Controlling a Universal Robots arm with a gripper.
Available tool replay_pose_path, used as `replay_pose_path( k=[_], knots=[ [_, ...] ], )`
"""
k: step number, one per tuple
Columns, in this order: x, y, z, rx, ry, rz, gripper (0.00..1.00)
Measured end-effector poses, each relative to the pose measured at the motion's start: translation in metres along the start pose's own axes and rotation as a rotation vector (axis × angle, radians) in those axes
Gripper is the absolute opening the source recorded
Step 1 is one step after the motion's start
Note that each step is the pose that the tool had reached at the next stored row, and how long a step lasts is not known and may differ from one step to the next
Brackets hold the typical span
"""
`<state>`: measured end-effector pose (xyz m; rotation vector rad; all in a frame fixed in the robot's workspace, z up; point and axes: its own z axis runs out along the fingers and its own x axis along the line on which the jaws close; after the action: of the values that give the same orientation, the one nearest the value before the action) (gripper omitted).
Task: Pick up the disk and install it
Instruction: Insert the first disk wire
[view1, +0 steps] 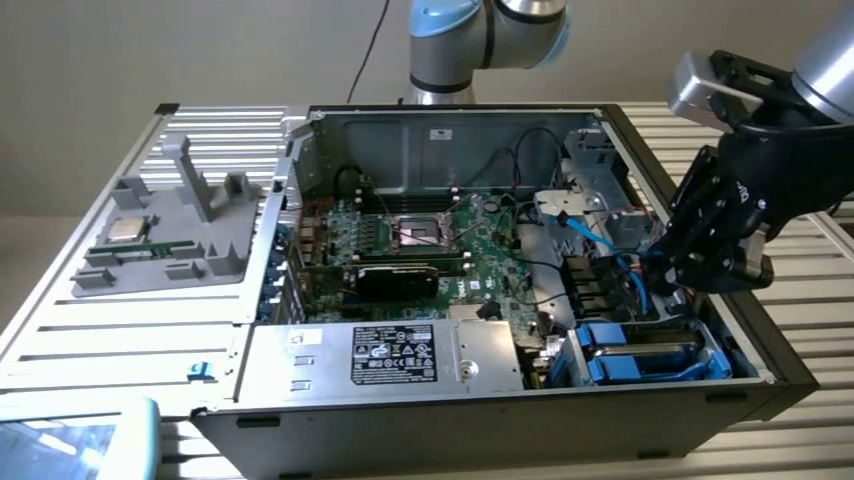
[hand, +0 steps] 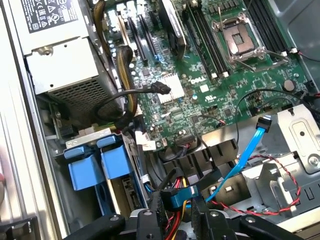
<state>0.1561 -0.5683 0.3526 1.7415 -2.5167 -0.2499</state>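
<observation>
Disk (view1: 654, 347) in blue carrier (hand: 95, 170), lying in drive bay (view1: 731, 345): rigid, dense, shock-sensitive; grasp by carrier sides. Gripper (hand: 176, 222) beside SATA cable (hand: 245, 165); opening cannot be told.

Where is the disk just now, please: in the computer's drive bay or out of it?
In: the disk, in its blue carrier, sits inside the drive bay at the open case corner, near the gripper.

Exterior view overlooks the computer case (view1: 400, 440); wrist view, seemingly near, shares its motherboard (view1: 487, 252).
</observation>
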Motion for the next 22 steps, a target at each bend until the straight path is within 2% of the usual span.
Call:
replay_pose_path(
  k=[1, 2, 11, 13, 16, 22],
  knots=[
    [0.0, 0.0, -0.0001, 0.0062, 0.0028, 0.001, 0.35],
    [-0.0001, 0.0, -0.0002, 0.0097, 0.0054, 0.002, 0.35],
    [0.0002, 0.0007, 0.0, 0.0174, 0.0065, 0.042, 0.35],
    [0.0002, 0.0008, -0.0001, 0.022, 0.0106, 0.049, 0.35],
    [0.0003, 0.0008, -0.0001, 0.0349, 0.0198, 0.057, 0.35],
    [0.0004, 0.0011, 0.0, 0.0448, 0.0274, 0.082, 0.35]
  ],
)
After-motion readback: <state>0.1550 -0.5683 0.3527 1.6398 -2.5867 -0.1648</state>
